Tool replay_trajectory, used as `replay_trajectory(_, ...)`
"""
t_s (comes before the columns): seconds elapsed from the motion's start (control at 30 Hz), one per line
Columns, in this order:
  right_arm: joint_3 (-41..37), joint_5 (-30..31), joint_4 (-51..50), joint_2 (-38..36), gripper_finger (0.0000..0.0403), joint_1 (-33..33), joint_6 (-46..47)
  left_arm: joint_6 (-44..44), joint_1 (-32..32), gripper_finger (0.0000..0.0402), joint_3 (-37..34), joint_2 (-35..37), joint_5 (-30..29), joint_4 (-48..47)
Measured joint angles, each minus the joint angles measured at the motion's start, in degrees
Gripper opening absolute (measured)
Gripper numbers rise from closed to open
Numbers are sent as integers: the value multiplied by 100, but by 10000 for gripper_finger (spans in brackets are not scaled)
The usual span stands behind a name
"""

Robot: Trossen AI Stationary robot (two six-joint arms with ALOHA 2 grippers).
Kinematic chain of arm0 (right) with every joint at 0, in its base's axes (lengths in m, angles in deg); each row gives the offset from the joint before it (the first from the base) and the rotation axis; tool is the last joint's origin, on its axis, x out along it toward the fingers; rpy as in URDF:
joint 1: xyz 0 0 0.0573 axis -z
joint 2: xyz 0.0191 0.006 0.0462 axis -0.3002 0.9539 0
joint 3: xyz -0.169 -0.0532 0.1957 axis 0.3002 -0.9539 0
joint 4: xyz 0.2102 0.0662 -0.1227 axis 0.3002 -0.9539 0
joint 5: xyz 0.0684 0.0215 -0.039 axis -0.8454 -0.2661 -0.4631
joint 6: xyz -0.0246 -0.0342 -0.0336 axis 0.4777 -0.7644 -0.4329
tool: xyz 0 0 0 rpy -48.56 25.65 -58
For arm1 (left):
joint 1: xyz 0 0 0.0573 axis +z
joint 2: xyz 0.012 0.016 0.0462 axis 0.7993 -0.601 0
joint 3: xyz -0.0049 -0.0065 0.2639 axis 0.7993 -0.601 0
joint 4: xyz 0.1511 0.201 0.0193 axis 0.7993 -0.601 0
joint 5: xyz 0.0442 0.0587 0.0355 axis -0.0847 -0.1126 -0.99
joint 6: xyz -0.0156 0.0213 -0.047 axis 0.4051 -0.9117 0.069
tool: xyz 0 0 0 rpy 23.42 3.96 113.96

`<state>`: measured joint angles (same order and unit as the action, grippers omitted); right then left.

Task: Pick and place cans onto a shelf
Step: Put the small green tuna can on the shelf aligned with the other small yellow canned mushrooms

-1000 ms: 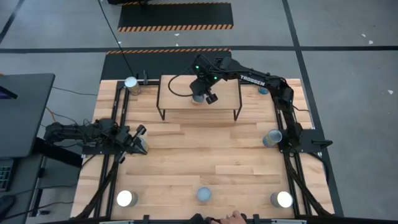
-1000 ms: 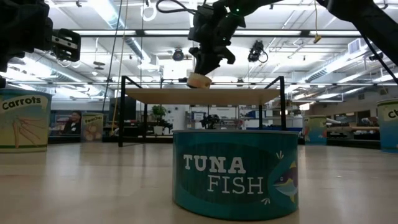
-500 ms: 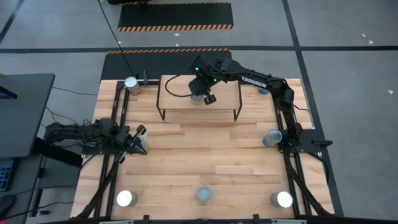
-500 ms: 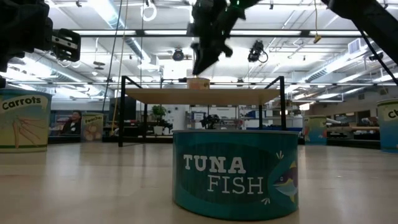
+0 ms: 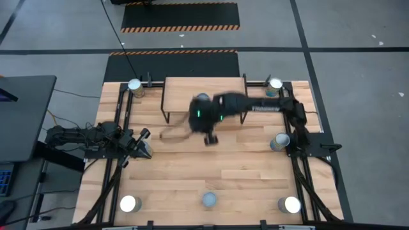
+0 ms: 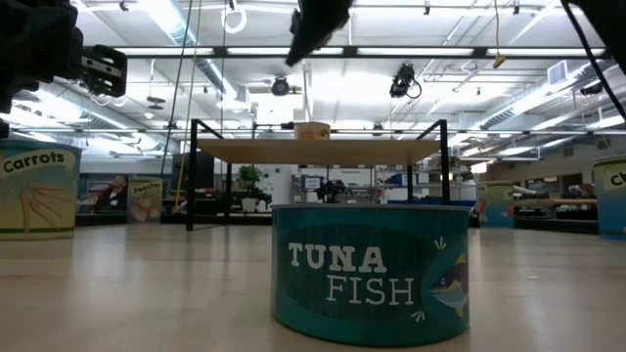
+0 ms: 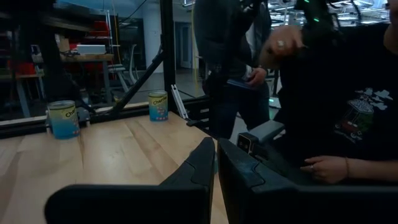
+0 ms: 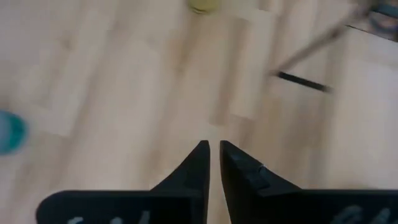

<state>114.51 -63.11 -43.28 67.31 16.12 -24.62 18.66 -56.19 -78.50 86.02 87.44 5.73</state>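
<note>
**One can on the shelf; right gripper clear of it, fingers together**

Nearest the low camera, a teal "Tuna Fish" can (image 6: 370, 271) stands upright on the table (image 5: 192, 172), at the middle of its near edge. In the high view it sits between two silver-topped cans at the near-left corner (image 5: 129, 204) and the near-right corner (image 5: 291, 204).

Further in, the left gripper (image 5: 144, 144) rests at the table's left edge. In the left wrist view its fingers (image 7: 205, 168) lie together with only a thin line between them, and they hold nothing. Two cans (image 7: 63, 119) and (image 7: 158, 106) stand beyond them near the table's edge, and a person (image 7: 336, 124) in dark clothing stands past the table.

At mid-table the right gripper (image 5: 209, 134) shows blurred, just in front of the shelf (image 5: 179, 89). The right wrist view shows its fingers (image 8: 199, 165) nearly touching and empty, above bare planks. A grey-topped can (image 5: 280, 141) stands by the right arm's base.

On the shelf, one can (image 5: 202, 98) stands upright near the front edge of the board; the low view shows it apart from the gripper above.

At the far corners, a silver-topped can (image 5: 135, 85) stands on the left and another (image 5: 275, 84) on the right, both on the table beside the shelf.
</note>
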Motion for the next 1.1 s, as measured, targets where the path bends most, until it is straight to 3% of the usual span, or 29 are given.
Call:
replay_trajectory(0.1, -176, 124, 411, 2, 37, -621, 954, 0, -1, 27, 1, 0, 0, -1)
replay_trajectory(0.2, -406, 230, 717, 3, 49, -1210, 1295, 0, -1, 27, 2, -1, 0, -1)
replay_trajectory(0.53, -1073, 1087, 2289, 0, 141, -2558, 2741, 2, 1, 27, 0, -1, 0, -1)
replay_trajectory(0.73, -2051, 1130, 2971, 7, 184, -2982, 3139, 0, 1, 27, 1, -1, 1, -1)
replay_trajectory(0.93, -2863, 956, 3280, 7, 256, -3079, 3897, 2, 1, 27, 2, -1, 0, -1)
replay_trajectory(1.1, -3073, 825, 3279, 7, 323, -2891, 3634, 2, 1, 27, 2, -1, 2, 1)
